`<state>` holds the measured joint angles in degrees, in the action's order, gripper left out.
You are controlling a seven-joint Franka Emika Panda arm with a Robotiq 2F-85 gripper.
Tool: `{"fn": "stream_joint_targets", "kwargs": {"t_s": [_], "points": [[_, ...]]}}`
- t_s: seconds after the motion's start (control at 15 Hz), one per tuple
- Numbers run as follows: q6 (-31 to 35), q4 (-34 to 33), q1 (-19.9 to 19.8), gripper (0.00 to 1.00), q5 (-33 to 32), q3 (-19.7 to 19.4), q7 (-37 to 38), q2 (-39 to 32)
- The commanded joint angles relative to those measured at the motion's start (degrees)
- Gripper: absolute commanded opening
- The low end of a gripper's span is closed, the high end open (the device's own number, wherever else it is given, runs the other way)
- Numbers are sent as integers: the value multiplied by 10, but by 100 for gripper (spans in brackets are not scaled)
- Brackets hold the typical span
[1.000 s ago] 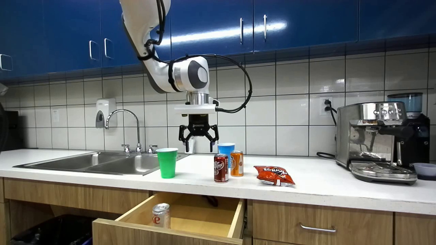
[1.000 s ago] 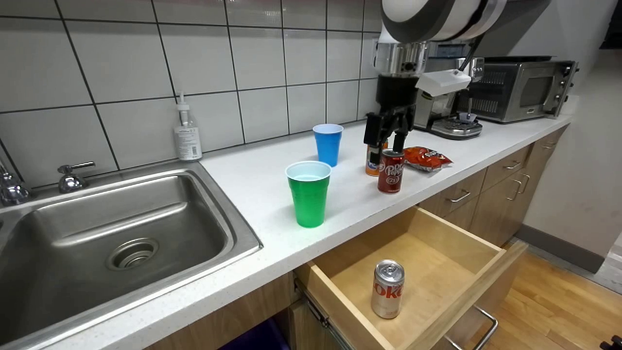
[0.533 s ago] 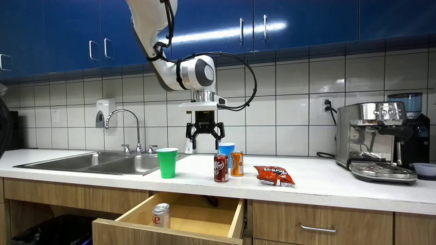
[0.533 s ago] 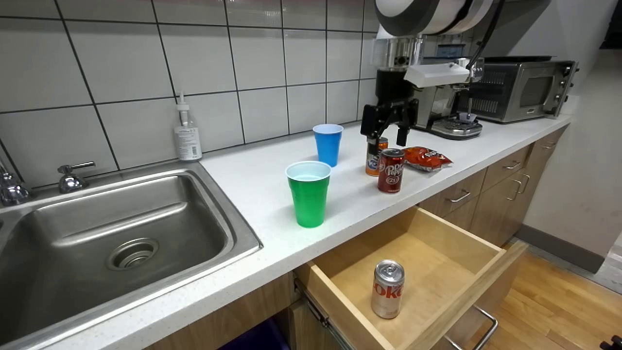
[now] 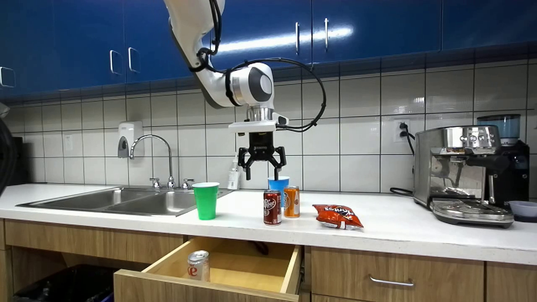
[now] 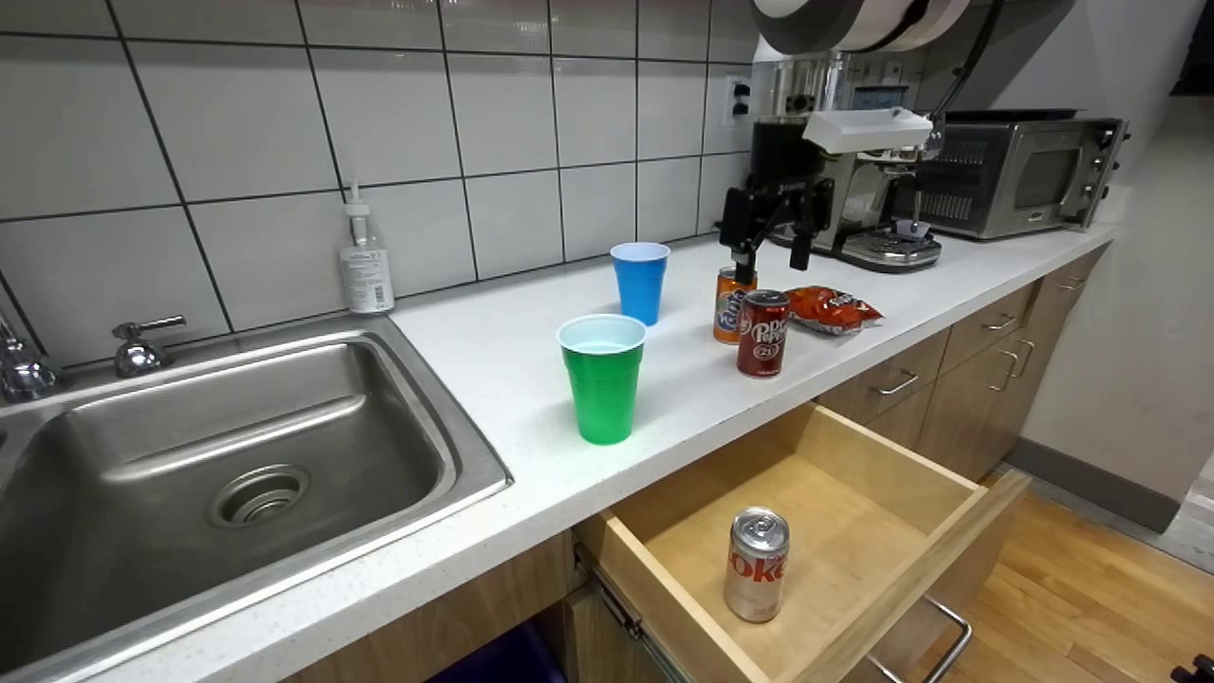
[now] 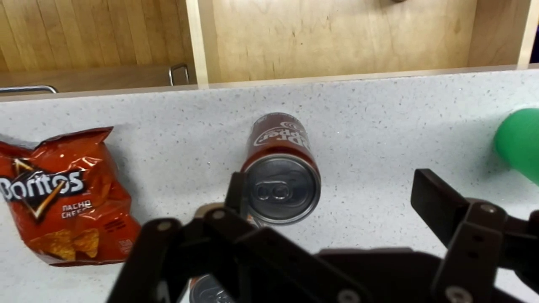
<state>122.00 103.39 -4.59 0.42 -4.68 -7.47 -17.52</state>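
Note:
My black gripper (image 5: 262, 175) hangs open above the counter with nothing held. In the wrist view, a dark red Dr Pepper can (image 7: 282, 189) stands below the gripper (image 7: 330, 189), close by the left finger in the picture. Whether they touch cannot be told there, but both exterior views show the fingertips higher than this can (image 6: 763, 334). An orange soda can (image 6: 730, 305) stands right beside it, mostly hidden by the gripper in the wrist view. Behind them is a blue cup (image 6: 640, 283). A red Doritos bag (image 5: 339, 216) and a green cup (image 5: 206, 201) flank the cans.
Below the counter, a pulled-out drawer (image 6: 854, 493) holds an upright silver Coke can (image 6: 757, 564). A steel sink (image 6: 479, 474) and a soap bottle (image 6: 366, 270) lie on the green cup's side. A coffee machine (image 5: 457, 167) stands at the far end, under blue wall cabinets (image 5: 260, 37).
My gripper has moved steadily away from the sink toward the coffee machine and appears slightly higher in both exterior views. It stays open; the cans, cups, bag and drawer have not moved.

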Motion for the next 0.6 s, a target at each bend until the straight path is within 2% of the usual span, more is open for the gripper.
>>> {"fn": "stream_joint_targets", "kwargs": {"t_s": [0.0, 0.53], "points": [[-7, -19, -13, 100, -1, 4, -21, -13], [24, -18, -20, 100, -10, 4, -49, -35]]}}
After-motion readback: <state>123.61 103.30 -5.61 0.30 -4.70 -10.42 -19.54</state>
